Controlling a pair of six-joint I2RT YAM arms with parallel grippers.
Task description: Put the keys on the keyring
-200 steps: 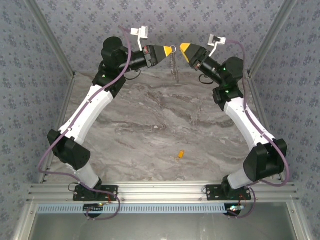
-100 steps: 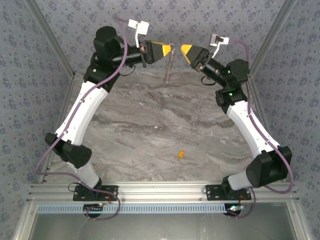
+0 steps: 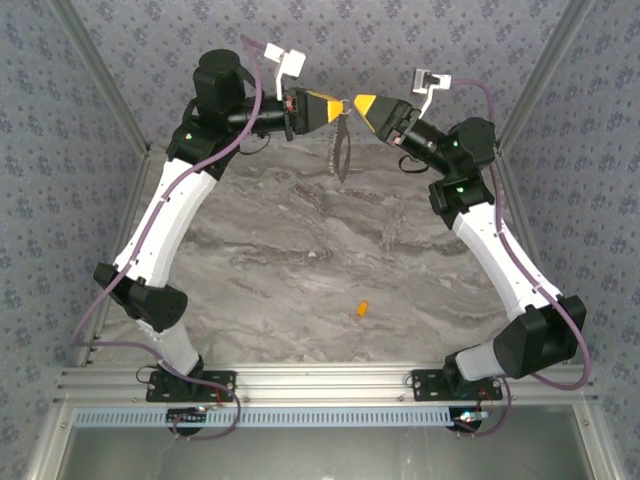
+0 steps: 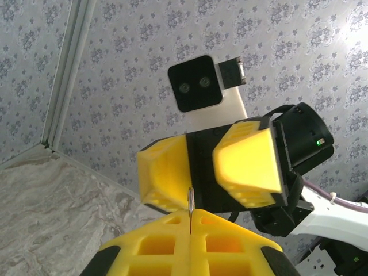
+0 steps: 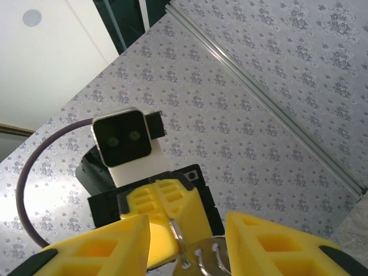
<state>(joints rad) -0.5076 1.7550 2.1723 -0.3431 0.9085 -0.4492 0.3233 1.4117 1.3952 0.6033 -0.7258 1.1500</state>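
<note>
High at the back of the table, my left gripper (image 3: pixel 337 104) is shut on the top of the keyring (image 3: pixel 340 150). The grey beaded loop dangles below it. In the left wrist view a thin metal edge of the keyring (image 4: pixel 190 204) sticks up from the seam of the left gripper (image 4: pixel 190 215). My right gripper (image 3: pixel 359 101) faces it tip to tip and is open. In the right wrist view the keyring's silver ring (image 5: pixel 181 237) and a flat metal tab (image 5: pixel 214 260) appear between the right gripper's (image 5: pixel 187 223) spread fingers. The small yellow-orange key (image 3: pixel 361 310) lies on the table, near the front.
The marble tabletop (image 3: pixel 300 250) is walled by patterned panels (image 3: pixel 90 120) on the left, back and right. A metal rail (image 3: pixel 320 380) with both arm bases runs along the near edge.
Both grippers closed the gap between them; the right one moved left until its tips are just short of the ring. The hanging loop swung slightly. The key stayed put.
</note>
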